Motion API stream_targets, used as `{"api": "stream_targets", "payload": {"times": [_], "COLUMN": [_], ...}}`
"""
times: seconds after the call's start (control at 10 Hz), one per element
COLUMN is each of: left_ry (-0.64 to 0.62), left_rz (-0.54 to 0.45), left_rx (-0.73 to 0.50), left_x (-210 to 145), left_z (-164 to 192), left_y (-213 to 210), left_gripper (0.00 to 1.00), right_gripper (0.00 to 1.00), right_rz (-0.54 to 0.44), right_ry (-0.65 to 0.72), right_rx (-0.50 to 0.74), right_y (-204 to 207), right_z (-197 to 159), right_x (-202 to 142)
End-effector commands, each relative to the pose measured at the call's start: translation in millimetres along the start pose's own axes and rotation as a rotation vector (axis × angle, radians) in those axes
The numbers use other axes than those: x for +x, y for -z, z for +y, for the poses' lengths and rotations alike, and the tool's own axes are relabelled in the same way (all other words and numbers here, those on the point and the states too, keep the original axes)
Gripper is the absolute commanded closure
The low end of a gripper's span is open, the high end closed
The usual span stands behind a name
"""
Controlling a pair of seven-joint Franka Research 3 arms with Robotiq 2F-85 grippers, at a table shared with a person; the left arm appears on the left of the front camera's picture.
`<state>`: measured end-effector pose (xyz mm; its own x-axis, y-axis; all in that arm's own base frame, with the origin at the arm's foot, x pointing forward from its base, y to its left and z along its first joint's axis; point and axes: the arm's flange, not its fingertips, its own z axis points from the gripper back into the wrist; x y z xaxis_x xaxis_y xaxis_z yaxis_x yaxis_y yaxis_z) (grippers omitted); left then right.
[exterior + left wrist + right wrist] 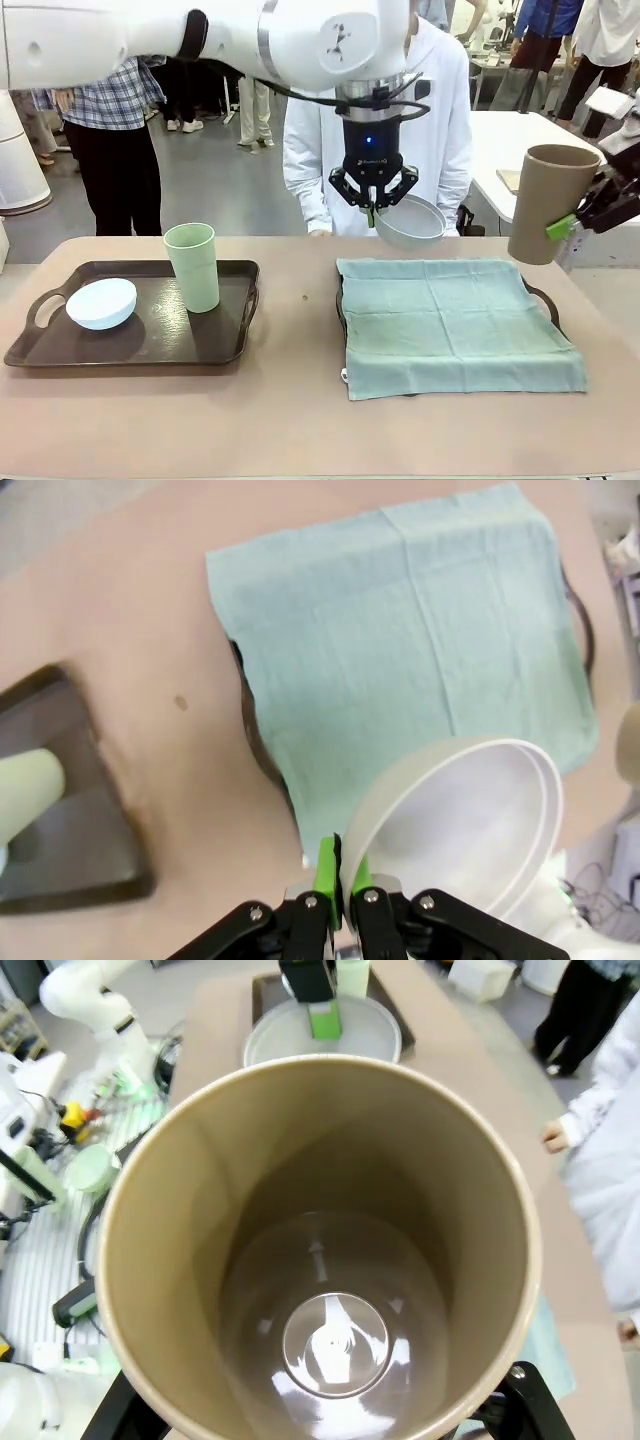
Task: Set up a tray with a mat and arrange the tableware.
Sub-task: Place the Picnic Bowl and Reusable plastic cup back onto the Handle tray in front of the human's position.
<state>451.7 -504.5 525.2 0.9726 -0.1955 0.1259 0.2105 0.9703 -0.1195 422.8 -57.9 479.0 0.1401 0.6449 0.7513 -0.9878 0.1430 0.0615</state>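
My left gripper [372,207] hangs above the near left part of the green mat [455,320], shut on the rim of a greyish white bowl [412,222] that tilts to its right. In the left wrist view the green pads [328,865] pinch that bowl [470,820] over the mat [400,630]. At the right my right gripper [565,225] is shut on a tan brown tumbler [548,200], held upright above the table beside the mat. The right wrist view looks down into this tumbler [330,1250]. The mat covers a dark tray [546,300].
A second dark tray [150,345] on the left holds a pale blue bowl [101,302] and a light green tumbler [192,266]. A person in a white coat [310,140] stands at the far side, behind the bowl. Bare table lies between the trays.
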Motion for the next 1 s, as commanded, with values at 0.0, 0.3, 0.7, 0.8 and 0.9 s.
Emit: {"api": "stream_targets", "payload": {"times": [0.0,0.3,0.7,0.8,0.9], "left_ry": [-0.021,-0.04,-0.062,-0.062,-0.06], "left_rz": [0.0,0.023,0.036,0.036,0.056], "left_rx": [-0.09,-0.154,-0.128,-0.128,-0.142], "left_x": [16.7,35.5,42.8,42.8,41.9], "left_z": [21.3,36.9,35.7,35.7,33.5], "left_y": [59.4,117.3,133.3,133.3,140.8], "left_gripper": [0.96,0.96,0.96,0.96,0.96], "right_gripper": [0.18,0.18,0.18,0.18,0.18], "right_rz": [-0.051,-0.09,-0.07,-0.069,-0.041], "right_ry": [-0.001,-0.02,0.002,0.005,0.001], "right_rx": [0.006,0.017,0.031,0.029,0.055], "right_y": [35.7,74.4,82.9,85.0,89.8], "right_z": [-35.3,-64.5,-59.1,-64.5,-67.8], "right_x": [-31.6,-61.0,-70.5,-71.2,-75.7]}}
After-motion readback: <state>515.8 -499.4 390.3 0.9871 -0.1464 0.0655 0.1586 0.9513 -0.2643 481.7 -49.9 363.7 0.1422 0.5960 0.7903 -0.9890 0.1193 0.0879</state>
